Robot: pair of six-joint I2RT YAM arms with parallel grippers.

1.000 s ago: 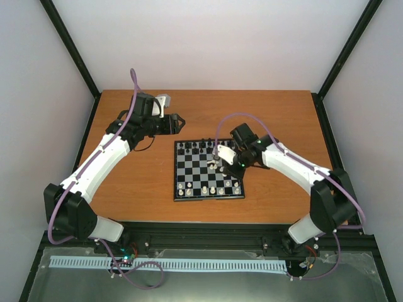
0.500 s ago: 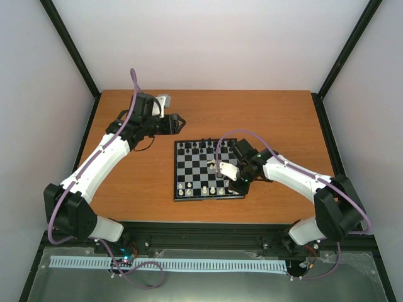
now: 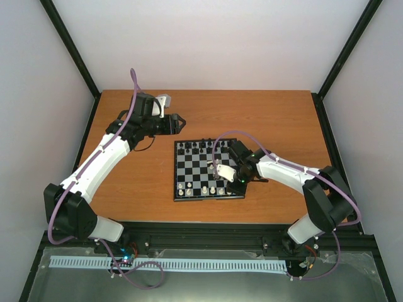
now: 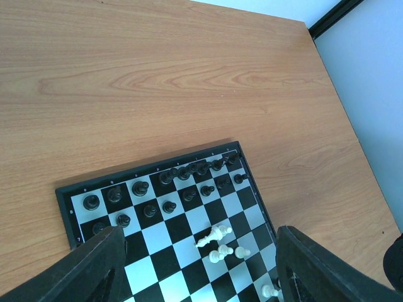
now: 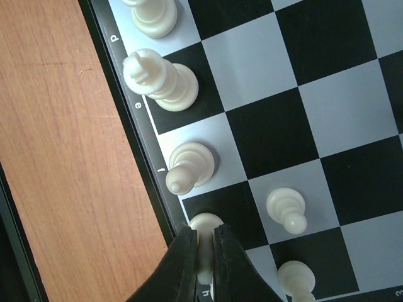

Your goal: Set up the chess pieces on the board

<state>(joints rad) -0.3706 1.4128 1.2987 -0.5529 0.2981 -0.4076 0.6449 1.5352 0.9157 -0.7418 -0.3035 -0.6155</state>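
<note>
right arm (image 3: pixel 283 168) | swings in from mid-board toward the near edge of the board (image 3: pixel 189 171) | right pincer (image 5: pixel 201 255) comes down to the edge row | now closed around a white piece (image 5: pixel 205 225) beside the border

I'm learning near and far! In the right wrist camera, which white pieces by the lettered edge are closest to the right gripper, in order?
1. held piece, inside the right gripper, bottom.
2. f piece, just above.
3. e piece, higher.
4. d piece, top edge.
</note>
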